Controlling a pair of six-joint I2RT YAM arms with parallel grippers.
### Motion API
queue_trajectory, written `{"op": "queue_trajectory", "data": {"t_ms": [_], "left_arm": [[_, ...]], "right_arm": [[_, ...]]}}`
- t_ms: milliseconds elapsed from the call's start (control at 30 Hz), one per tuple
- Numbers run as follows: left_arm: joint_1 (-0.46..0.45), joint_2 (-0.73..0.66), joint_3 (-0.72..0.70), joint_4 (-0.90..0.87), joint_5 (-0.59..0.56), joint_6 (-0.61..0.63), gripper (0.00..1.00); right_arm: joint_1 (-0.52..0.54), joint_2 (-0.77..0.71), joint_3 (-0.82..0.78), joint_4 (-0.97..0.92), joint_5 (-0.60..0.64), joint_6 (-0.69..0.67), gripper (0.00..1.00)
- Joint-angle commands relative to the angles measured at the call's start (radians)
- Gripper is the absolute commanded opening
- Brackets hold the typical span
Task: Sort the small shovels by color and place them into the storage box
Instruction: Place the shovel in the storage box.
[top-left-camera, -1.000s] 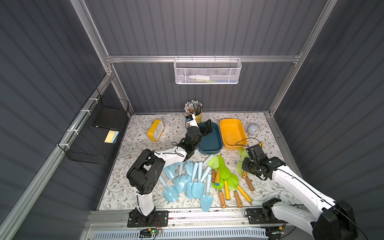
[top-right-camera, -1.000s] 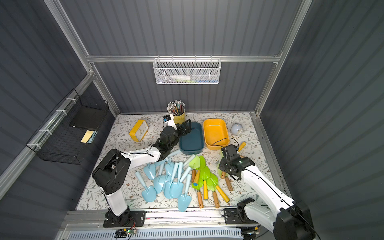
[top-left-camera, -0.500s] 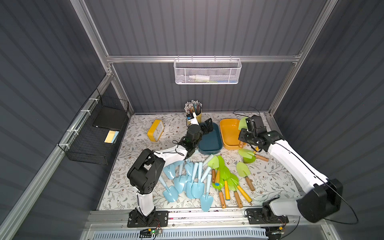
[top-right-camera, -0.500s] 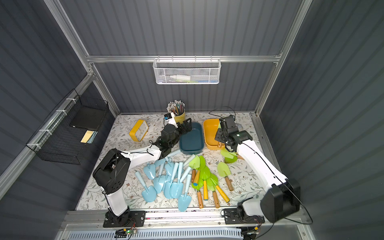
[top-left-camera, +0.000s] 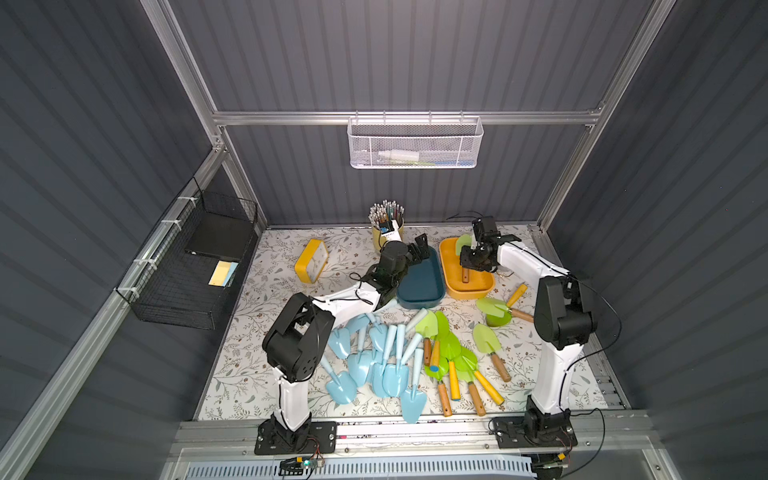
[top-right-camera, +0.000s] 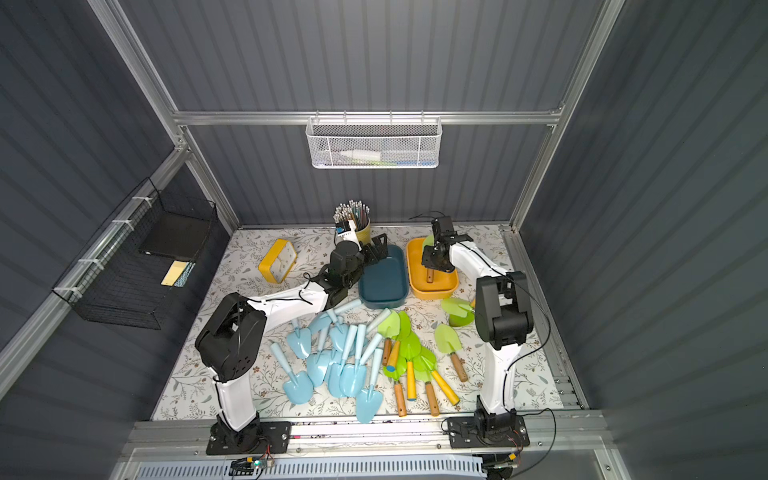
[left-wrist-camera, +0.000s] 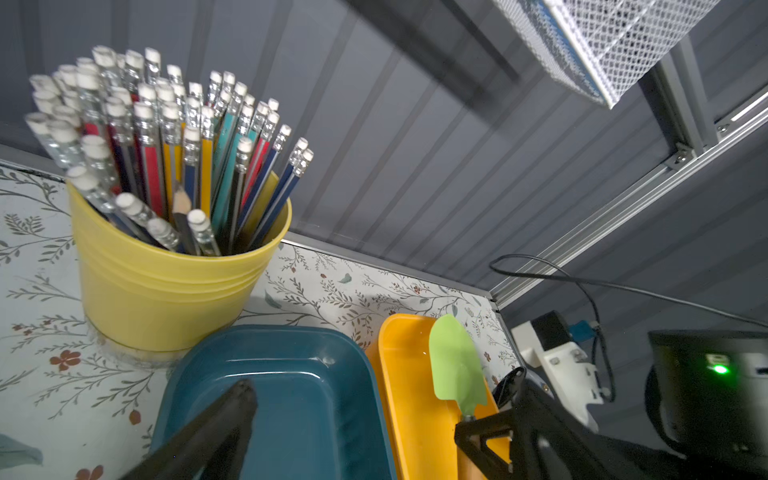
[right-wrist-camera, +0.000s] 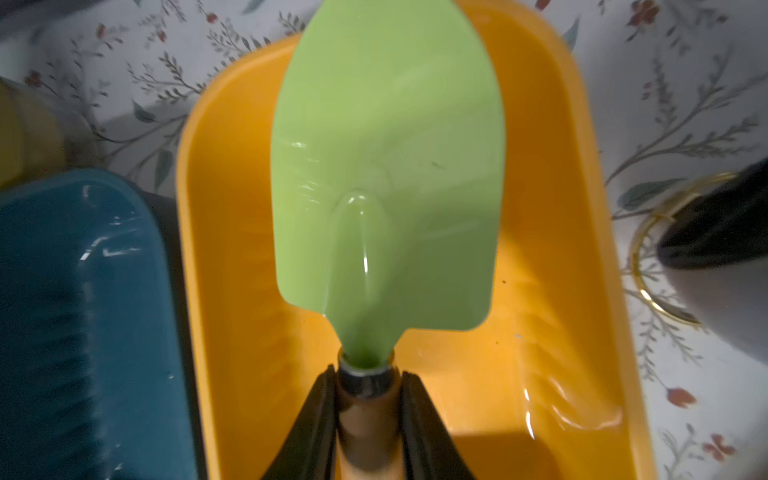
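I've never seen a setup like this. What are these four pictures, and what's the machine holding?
Two robot arms work at a flowered table. Two pictures look down from overhead; two come from cameras on the arms' wrists. Pale blue shovels and green shovels lie on the table, with a blue tray, an orange tray and a cup of pencils behind. The right gripper is shut on a green shovel's handle, over the orange tray. The left gripper is open and empty, by the blue tray.

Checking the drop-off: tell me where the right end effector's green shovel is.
In both top views, the green shovel hangs in the right end effector over the orange box, at back right, beside the teal box.
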Motion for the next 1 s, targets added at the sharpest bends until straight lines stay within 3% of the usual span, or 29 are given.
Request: {"op": "queue_trajectory", "data": {"t_ms": [0, 300, 667, 967], "left_arm": [[-0.007, 0.037, 0.034, -0.048, 0.003, 0.037, 0.99], [-0.007, 0.067, 0.093, -0.078, 0.001, 0.052, 0.99], [-0.007, 0.030, 0.005, -0.097, -0.018, 0.041, 1.00], [-0.006, 0.000, -0.056, -0.114, -0.023, -0.013, 1.00]], "right_arm": [[-0.005, 0.038, 0.036, -0.021, -0.007, -0.041, 0.00], [-0.035, 0.072, 0.030, -0.031, 0.073, -0.058, 0.03], [-0.036, -0.023, -0.010, 0.001, 0.055, -0.014, 0.41], [-0.028, -0.197, -0.142, 0.099, 0.000, 0.050, 0.46]]}}
